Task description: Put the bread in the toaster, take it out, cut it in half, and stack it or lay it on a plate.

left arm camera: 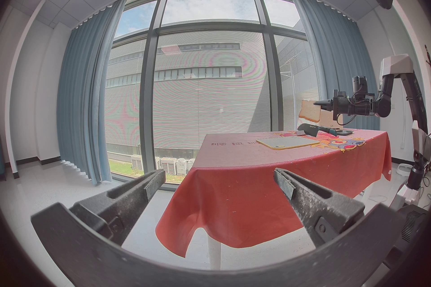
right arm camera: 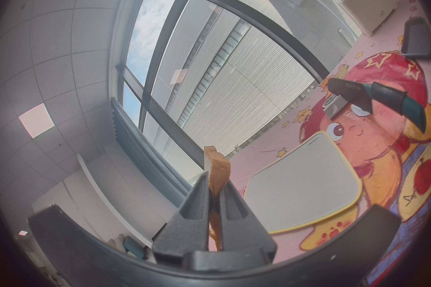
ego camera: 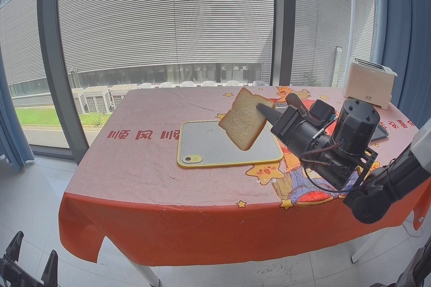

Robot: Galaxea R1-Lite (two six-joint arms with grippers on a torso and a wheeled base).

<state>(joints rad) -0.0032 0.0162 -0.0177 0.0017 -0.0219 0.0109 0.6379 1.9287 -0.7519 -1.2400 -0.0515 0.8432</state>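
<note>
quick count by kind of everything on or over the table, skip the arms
bread slice: 1
cutting board: 1
toaster: 1
knife: 1
dark flat item: 1
small grey block: 1
total: 6

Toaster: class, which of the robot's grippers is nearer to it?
Right. The right gripper holds the bread over the cutting board, left of the toaster; the left gripper hangs open off the table, beyond its near-left corner.
</note>
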